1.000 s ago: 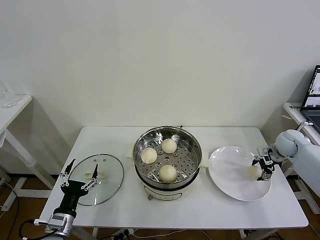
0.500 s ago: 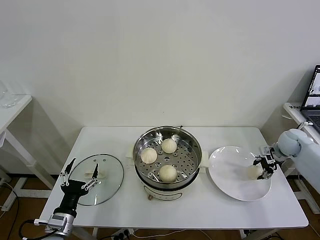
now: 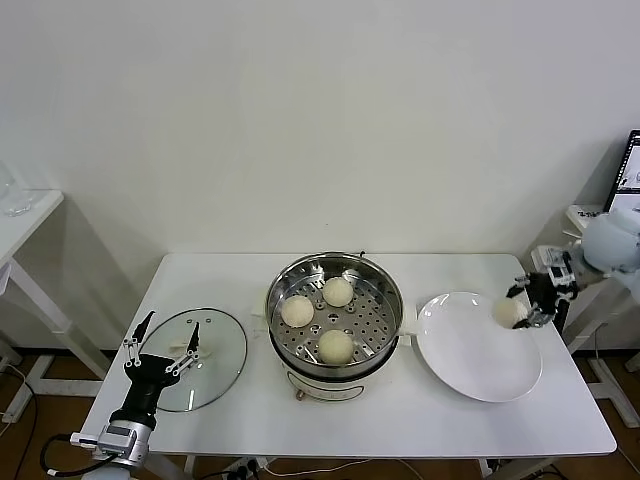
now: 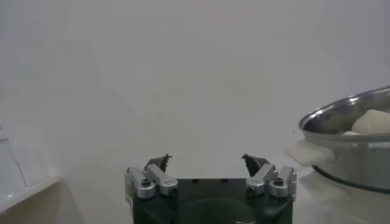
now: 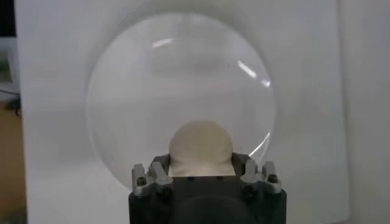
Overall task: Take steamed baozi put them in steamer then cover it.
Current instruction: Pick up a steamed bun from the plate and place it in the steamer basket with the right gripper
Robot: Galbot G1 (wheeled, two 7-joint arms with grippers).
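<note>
laptop [image 3: 632, 170] cut off, right arm [image 3: 618, 245] too

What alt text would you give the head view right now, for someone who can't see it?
The right end effector holds the last baozi above the white plate. Three baozi sit in the open steamer at table centre. The left end effector hovers open over the glass cover.

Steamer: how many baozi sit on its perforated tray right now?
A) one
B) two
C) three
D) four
C: three baozi lie on the tray inside the steamer, at and; the fourth baozi is shut in the right claw above the white plate, while the open left claw hovers over the glass lid.
</note>
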